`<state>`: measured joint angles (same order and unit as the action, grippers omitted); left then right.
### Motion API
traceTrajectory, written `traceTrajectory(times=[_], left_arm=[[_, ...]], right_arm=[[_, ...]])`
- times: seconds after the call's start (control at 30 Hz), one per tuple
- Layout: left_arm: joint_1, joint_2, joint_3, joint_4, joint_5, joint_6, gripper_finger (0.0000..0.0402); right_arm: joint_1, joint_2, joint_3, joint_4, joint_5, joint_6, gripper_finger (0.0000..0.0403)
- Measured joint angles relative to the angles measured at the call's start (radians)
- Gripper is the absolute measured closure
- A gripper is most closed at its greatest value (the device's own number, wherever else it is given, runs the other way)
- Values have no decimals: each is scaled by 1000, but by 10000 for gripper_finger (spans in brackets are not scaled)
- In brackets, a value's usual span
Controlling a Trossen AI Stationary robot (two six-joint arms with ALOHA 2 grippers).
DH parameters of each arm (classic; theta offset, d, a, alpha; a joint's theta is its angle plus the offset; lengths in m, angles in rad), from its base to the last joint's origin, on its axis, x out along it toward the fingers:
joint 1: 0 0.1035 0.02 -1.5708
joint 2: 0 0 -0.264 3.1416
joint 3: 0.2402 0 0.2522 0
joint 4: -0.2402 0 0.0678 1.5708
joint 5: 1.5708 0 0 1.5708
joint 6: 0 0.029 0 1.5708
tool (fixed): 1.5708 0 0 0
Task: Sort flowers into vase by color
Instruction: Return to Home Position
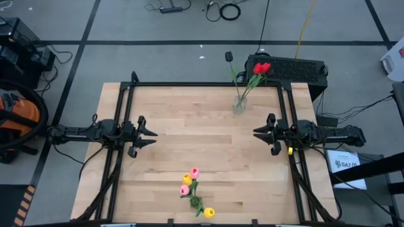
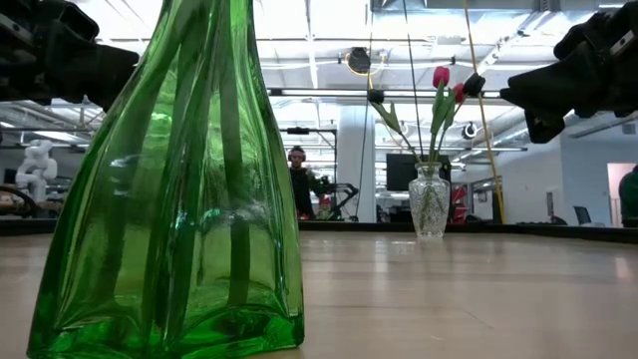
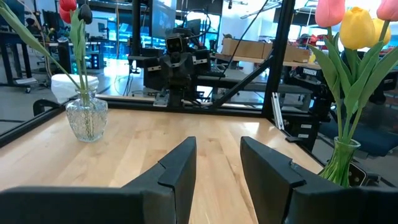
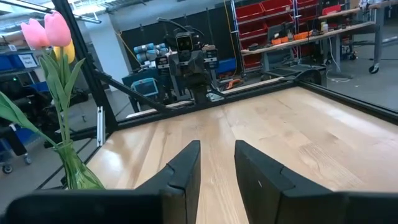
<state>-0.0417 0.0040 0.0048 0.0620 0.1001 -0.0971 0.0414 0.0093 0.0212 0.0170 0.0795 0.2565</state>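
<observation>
A clear glass vase (image 1: pixel 239 104) stands at the table's far edge, holding red tulips (image 1: pixel 261 67) and one black tulip (image 1: pixel 229 57). In the low view this clear vase (image 2: pixel 430 204) shows farther off. A green glass vase (image 1: pixel 196 202) stands near the near edge with pink tulips (image 1: pixel 195 172) and yellow tulips (image 1: pixel 187 180); it fills the low view's left (image 2: pixel 169 199). My left gripper (image 1: pixel 149 135) hovers open over the table's left side. My right gripper (image 1: pixel 258 132) hovers open over the right side. Both face each other, apart from the vases.
A black frame (image 1: pixel 202 84) runs along the table's far edge and down both sides by the arm bases. Bare wood (image 1: pixel 202 135) lies between the two grippers. A black box (image 1: pixel 293 68) sits beyond the far right corner. A person (image 2: pixel 299 179) stands in the room behind.
</observation>
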Motion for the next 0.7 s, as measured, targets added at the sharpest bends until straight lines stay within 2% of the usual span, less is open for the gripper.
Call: traceTrajectory(times=[0.7], left_arm=[[0,0,0,0,0,0,269]], right_arm=[[0,0,0,0,-1,0,312]])
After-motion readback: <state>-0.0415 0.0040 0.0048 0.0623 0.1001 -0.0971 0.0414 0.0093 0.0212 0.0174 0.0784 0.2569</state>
